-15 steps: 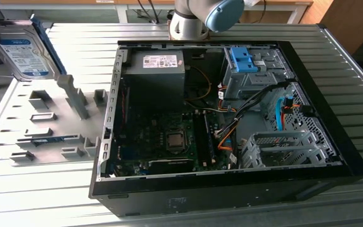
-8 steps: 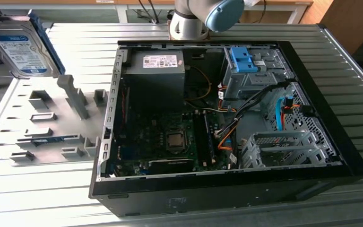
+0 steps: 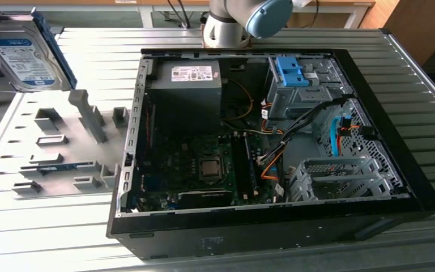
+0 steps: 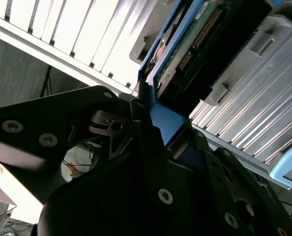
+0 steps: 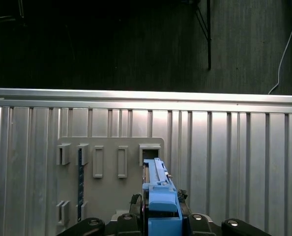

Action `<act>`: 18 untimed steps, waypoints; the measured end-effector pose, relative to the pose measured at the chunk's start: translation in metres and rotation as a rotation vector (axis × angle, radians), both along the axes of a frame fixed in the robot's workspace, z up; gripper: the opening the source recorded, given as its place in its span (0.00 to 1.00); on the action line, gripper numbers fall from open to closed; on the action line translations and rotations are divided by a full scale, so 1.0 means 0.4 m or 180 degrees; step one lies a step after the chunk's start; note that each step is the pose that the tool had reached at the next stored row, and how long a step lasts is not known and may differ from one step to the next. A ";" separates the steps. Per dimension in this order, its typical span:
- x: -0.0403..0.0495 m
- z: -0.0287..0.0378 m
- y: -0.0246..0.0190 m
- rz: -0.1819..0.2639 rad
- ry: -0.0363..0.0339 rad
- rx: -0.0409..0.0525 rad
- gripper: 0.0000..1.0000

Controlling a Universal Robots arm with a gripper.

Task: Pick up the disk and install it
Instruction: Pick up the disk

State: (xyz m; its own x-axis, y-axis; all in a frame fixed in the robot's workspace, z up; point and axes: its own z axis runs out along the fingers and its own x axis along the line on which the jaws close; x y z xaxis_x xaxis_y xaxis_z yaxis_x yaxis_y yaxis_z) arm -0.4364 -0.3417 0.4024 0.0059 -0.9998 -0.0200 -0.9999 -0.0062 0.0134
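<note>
The disk [image 3: 22, 52] is a silver drive with a white-and-blue label and a blue bracket around its edge. It hangs upright in the air at the exterior view's far left, above the far end of the grey slotted holder plate [image 3: 55, 150]. In the second wrist view my gripper [image 4: 158, 123] is shut on the disk's blue bracket, and the drive's circuit-board side [image 4: 185, 46] runs away from the dark fingers [image 4: 141, 128]. In the first wrist view the disk's blue edge [image 5: 160, 194] rises from the gripper [image 5: 161, 221] over the holder plate [image 5: 109, 196].
An open black computer case [image 3: 271, 141] lies on the slatted metal table [image 3: 43, 238], right of the holder plate. Inside it are a grey power-supply box [image 3: 187, 76], the motherboard [image 3: 202, 170], a bare blue bracket [image 3: 291, 71] in the drive cage, and a metal cage [image 3: 338, 178]. The arm's base [image 3: 233, 22] stands behind the case.
</note>
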 end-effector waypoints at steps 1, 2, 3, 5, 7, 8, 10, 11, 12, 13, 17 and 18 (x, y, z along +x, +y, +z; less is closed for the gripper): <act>0.000 0.002 0.000 0.0000 0.0000 0.0000 0.37; 0.000 0.004 0.000 0.0000 0.0000 0.0000 0.37; 0.000 0.007 0.000 0.0000 0.0000 0.0000 0.37; 0.000 0.011 0.000 0.0000 0.0000 0.0000 0.37; 0.000 0.015 0.000 0.0000 0.0000 0.0000 0.37; 0.000 0.017 0.000 0.0000 0.0000 0.0000 0.37; 0.000 0.021 0.000 0.0000 0.0000 0.0000 0.37; 0.000 0.023 0.000 0.0000 0.0000 0.0000 0.37; 0.000 0.026 0.000 0.0000 0.0000 0.0000 0.37; 0.000 0.028 0.000 0.0000 0.0000 0.0000 0.37; 0.000 0.029 0.000 0.0000 -0.0001 0.0000 0.37; 0.000 0.030 0.000 0.0000 0.0000 0.0000 0.37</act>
